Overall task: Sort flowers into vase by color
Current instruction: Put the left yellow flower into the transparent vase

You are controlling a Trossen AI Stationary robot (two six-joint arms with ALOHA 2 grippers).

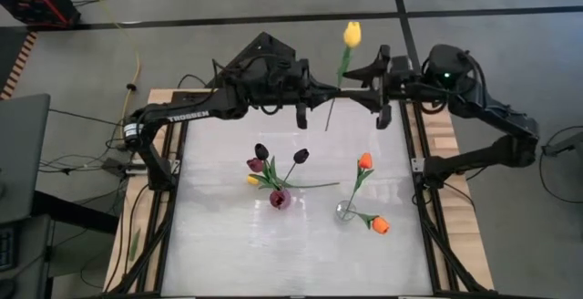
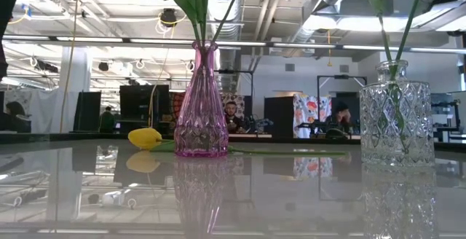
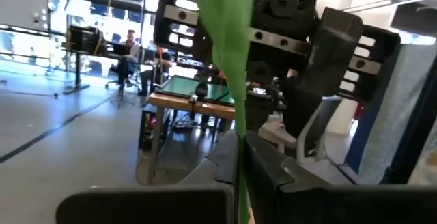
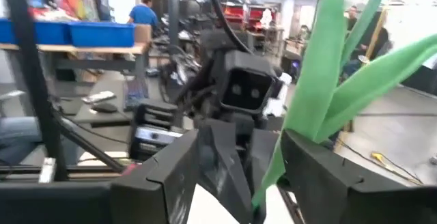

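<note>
A yellow tulip [image 1: 351, 35] is held high over the table's far edge, head up, with its stem [image 1: 332, 103] slanting down. My left gripper [image 1: 319, 87] comes at it from the left and is shut on the stem. My right gripper [image 1: 364, 77] faces it from the right, open. In the right wrist view the leafy stem [image 4: 273, 169] stands between the right gripper's fingers, close to one finger [image 4: 321, 162]; whether it touches I cannot tell. A pink vase [image 1: 280, 199] holds maroon tulips [image 1: 300, 156]. A clear vase [image 1: 346, 211] holds an orange tulip [image 1: 364, 160]. My left gripper [image 3: 240, 176] pinches the yellow tulip's thin stem [image 3: 240, 157] below its broad leaf [image 3: 225, 39], between its two fingers. The fingers come in level from the table's left and lie across the stem. The flower is lifted clear of the table, nearly upright, head uppermost.
Another yellow tulip [image 1: 253, 180] lies on the table beside the pink vase [image 2: 202, 100]; its head [image 2: 145, 138] shows in the low view. Another orange tulip [image 1: 380, 225] stands in the clear vase [image 2: 397, 115]. Black frame rails run along both table sides. People sit in the room behind.
</note>
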